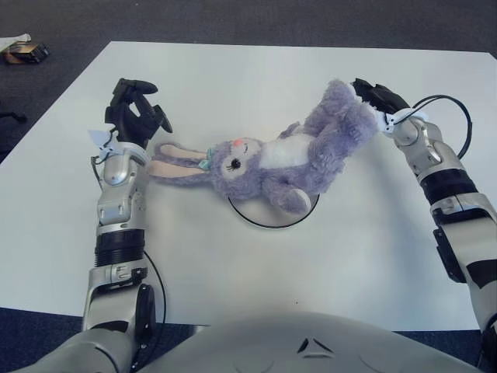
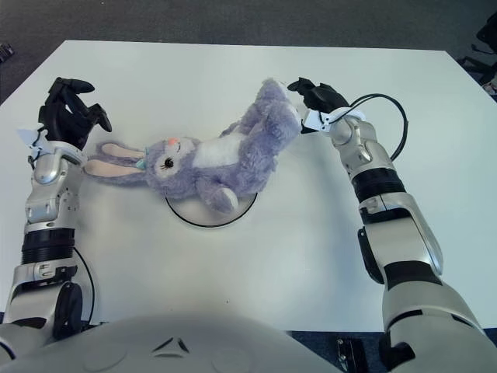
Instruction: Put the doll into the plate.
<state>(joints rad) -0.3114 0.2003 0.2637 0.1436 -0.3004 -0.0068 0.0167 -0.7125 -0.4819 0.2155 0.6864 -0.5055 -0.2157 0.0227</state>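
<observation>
On the white table (image 1: pixel 233 272) over dark carpet (image 1: pixel 272 19), the fluffy purple rabbit doll (image 1: pixel 272 159) lay across the round white plate (image 1: pixel 268 219), right hand (image 1: pixel 373 97) fingers open at its foot, left hand (image 1: pixel 133 116) loosely curled, empty, beside its ears.

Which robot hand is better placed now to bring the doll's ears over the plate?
Probably the left robot hand: it shows right beside the ears of the doll, which stick out past the plate. The right robot hand is at the doll's far end.

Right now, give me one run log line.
doll: lying across plate, ears off it | left hand: loosely curled beside ears | right hand: at doll's foot
</observation>
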